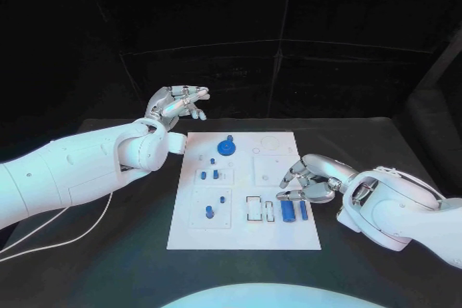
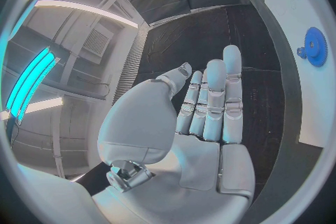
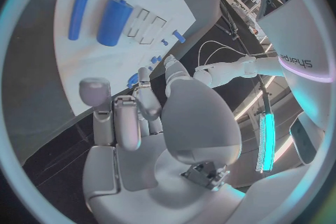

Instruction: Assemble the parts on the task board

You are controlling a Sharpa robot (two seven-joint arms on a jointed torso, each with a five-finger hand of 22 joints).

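I see the black table [image 1: 115,254] running under everything, dull and dark. A thin white cable [image 1: 58,228] trails across its near left part. Behind the table hangs a black creased backdrop [image 1: 289,41].

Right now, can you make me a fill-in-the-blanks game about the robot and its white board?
1. The round toothed gear on the task board is coloured ____.
2. The hand hanging over the board, above the two blue cylinders, is the robot's ____ hand.
3. The left hand holds ____.
4. The table under the board is coloured ____.

Missing words: blue; right; nothing; black
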